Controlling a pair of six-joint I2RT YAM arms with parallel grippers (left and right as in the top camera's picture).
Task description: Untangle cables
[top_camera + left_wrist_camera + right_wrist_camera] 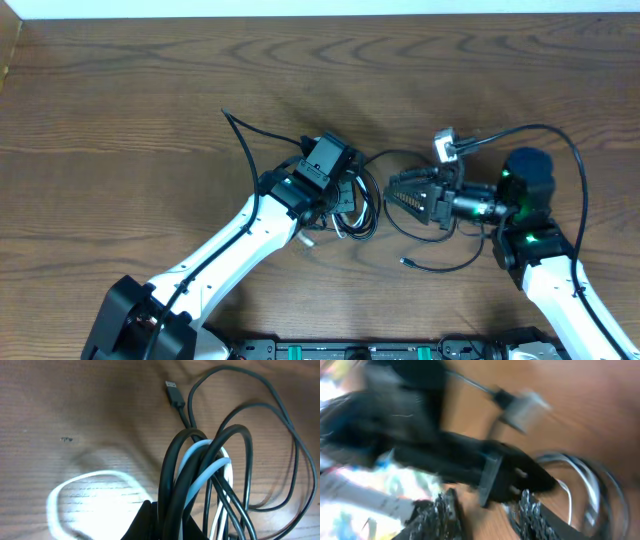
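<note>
The cables (368,205) lie bunched at the table's middle, black loops mixed with a white cord (345,230). One small black plug (407,262) trails toward the front. My left gripper (343,197) is shut on the bunch. In the left wrist view its jaws (170,525) pinch several black strands (175,475) and a pale white strand (202,457); a USB plug (171,387) and a white loop (90,480) lie free on the wood. My right gripper (390,192) points left, just right of the bunch, and is open. In the blurred right wrist view the left gripper's black body shows beyond its fingers (447,510), with cables beside it.
A thin black cord (240,140) loops from the left arm back to its gripper. The right arm's thicker wire (560,140) arcs above its wrist. The left gripper body (505,472) sits directly ahead of the right fingers. The base rail (350,350) lines the front edge.
</note>
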